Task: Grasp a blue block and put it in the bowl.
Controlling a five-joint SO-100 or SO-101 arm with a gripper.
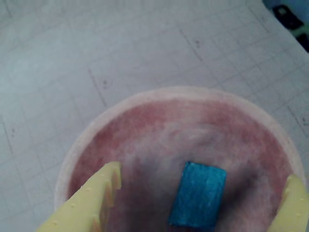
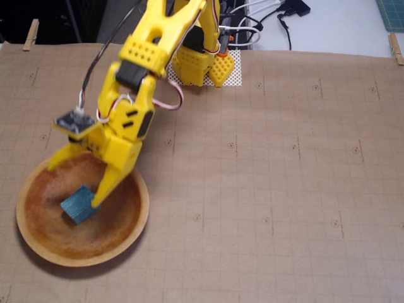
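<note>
Claw (image 2: 74, 183) spread wide over the bowl (image 2: 129, 224), pinching nothing. Blue block (image 2: 78, 204) lying inside the bowl on its orange-brown floor, between the two yellow fingers (image 1: 91, 200) in the wrist view, clear of both there. Bowl resting at the left of the gridded desk (image 2: 284, 189).

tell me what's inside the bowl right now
The blue block lies inside the bowl, between the open gripper fingers. One finger covers the block's edge in the fixed view.
</note>
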